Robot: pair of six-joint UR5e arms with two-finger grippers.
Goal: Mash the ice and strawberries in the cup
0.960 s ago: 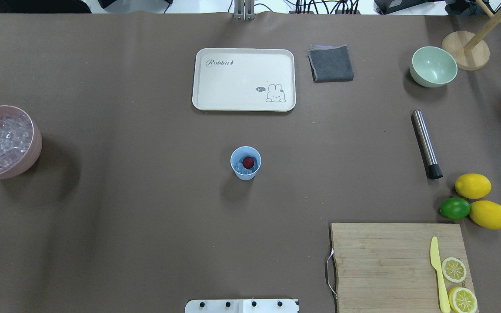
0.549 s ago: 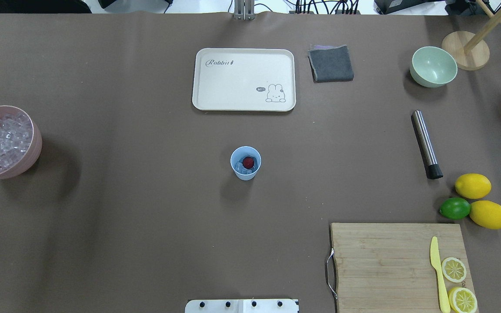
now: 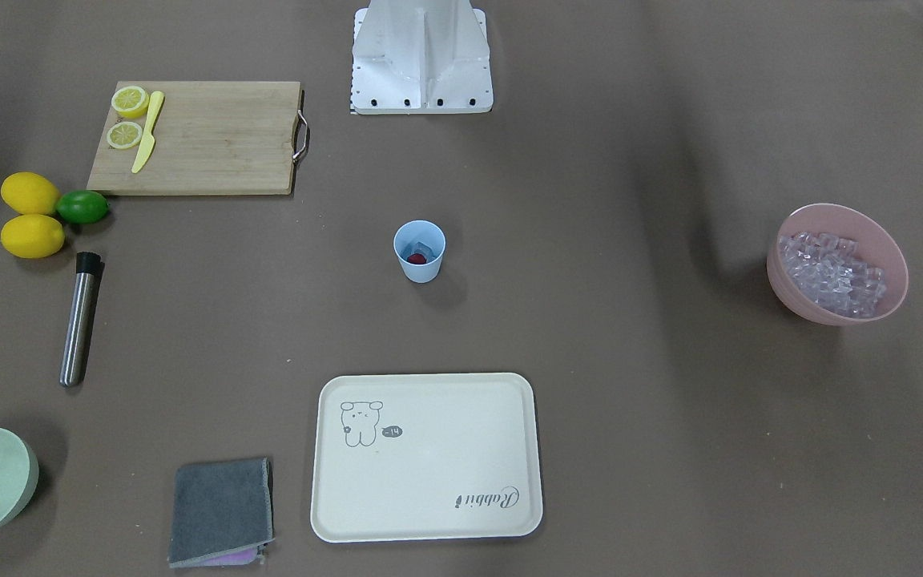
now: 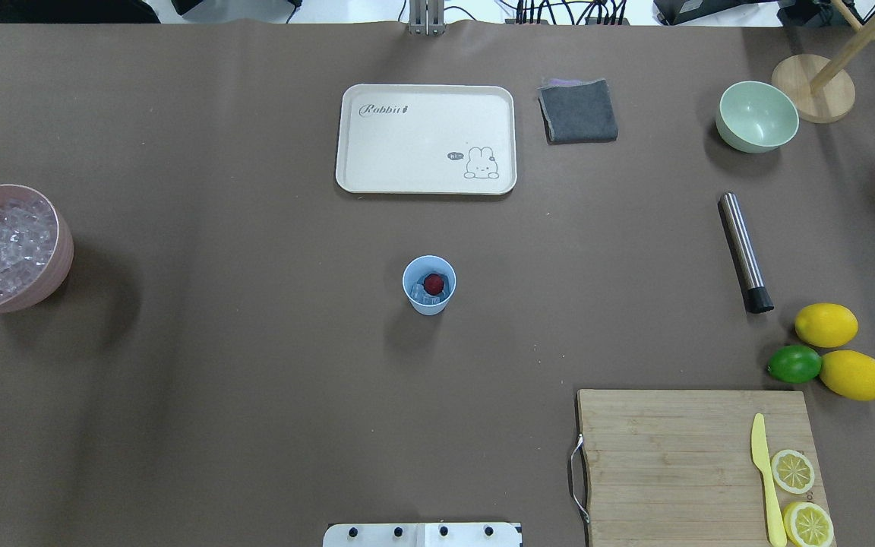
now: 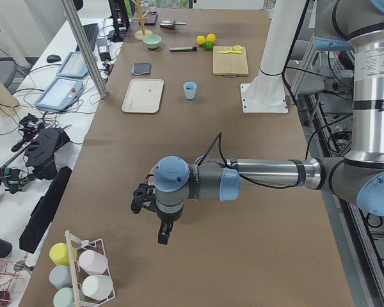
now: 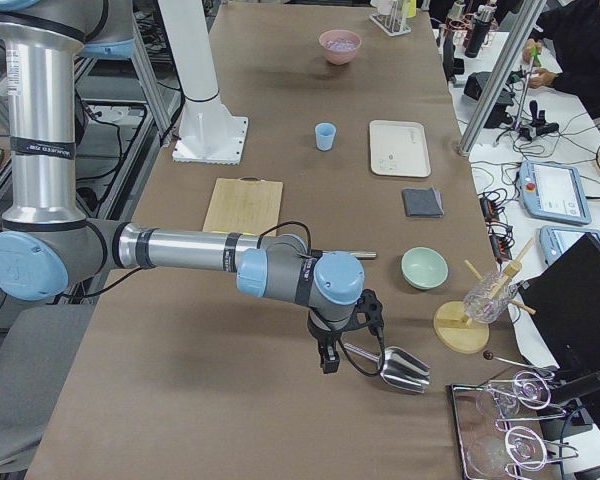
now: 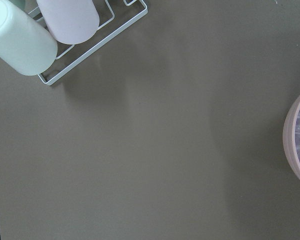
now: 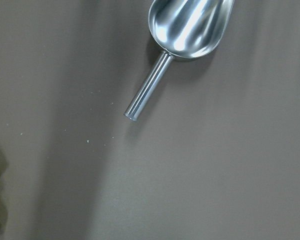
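The light blue cup (image 4: pixel 429 302) stands upright at the table's middle, also in the front view (image 3: pixel 420 271). Inside it lie a red strawberry (image 4: pixel 433 284) and a few clear ice cubes (image 4: pixel 425 298). More ice (image 4: pixel 4 243) fills the pink bowl (image 4: pixel 66 254) at the table's left edge. My left gripper (image 5: pixel 163 233) hangs over bare table far from the cup, beyond the pink bowl. My right gripper (image 6: pixel 327 360) hangs at the opposite end, next to a steel scoop (image 6: pixel 395 366). I cannot tell whether either gripper is open or shut.
A steel muddler with a black tip (image 4: pixel 743 251) lies at the right. A cream tray (image 4: pixel 426 138), grey cloth (image 4: pixel 578 111) and green bowl (image 4: pixel 756 116) sit at the back. A cutting board (image 4: pixel 673 456) with knife and lemon slices, two lemons and a lime (image 4: pixel 794 365) are front right. A wire rack of cups (image 7: pixel 90 45) stands at the left end.
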